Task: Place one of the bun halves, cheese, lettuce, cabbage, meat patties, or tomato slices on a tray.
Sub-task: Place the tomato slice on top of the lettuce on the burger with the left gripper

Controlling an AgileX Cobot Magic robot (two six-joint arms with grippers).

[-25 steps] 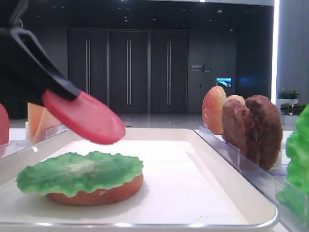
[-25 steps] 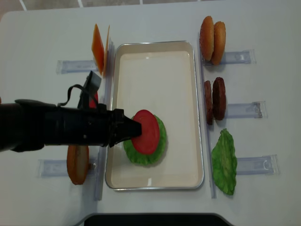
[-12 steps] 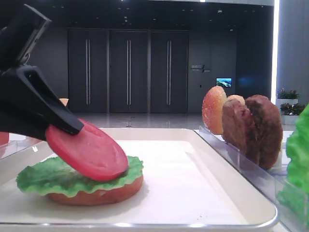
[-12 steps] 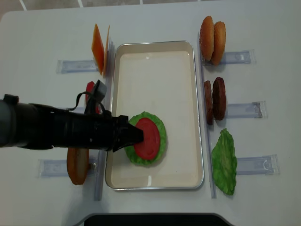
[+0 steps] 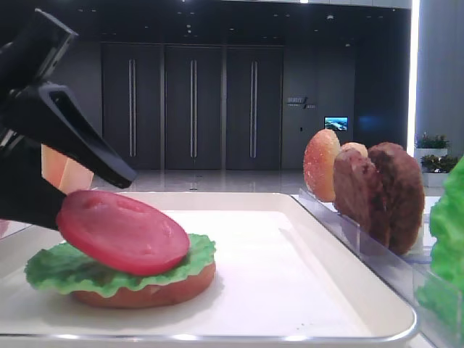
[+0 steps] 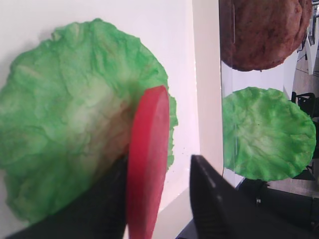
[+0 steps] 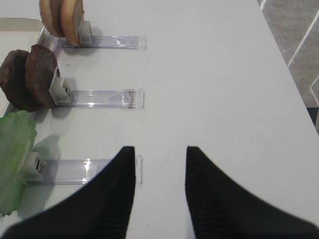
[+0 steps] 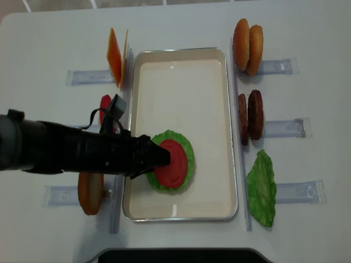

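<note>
While the white table [image 8: 307, 230] carries everything, the tray [image 8: 214, 98] sits at its middle with a stack near its front left corner. The left arm [image 8: 60, 154] stretches across from the left, and its gripper [image 8: 158, 157] stands over the stack with fingers apart: one finger lies against the tomato slice [image 5: 122, 231], the other stands clear of it, so the slice is no longer pinched. That slice rests slightly tilted on the lettuce [image 5: 192, 255], which covers a bun half [image 5: 156, 292] lying flat on the tray. The right gripper [image 7: 160, 172] hovers above bare table right of the tray, its fingers spread and holding nothing. Right of the tray stand two buns [image 8: 247, 38], two meat patties [image 8: 250, 115] and a second lettuce leaf [image 8: 262, 187] in clear holders. Left of it stand cheese slices [image 8: 114, 57], another tomato slice [image 8: 105, 104] and a bun half [image 8: 90, 186].
</note>
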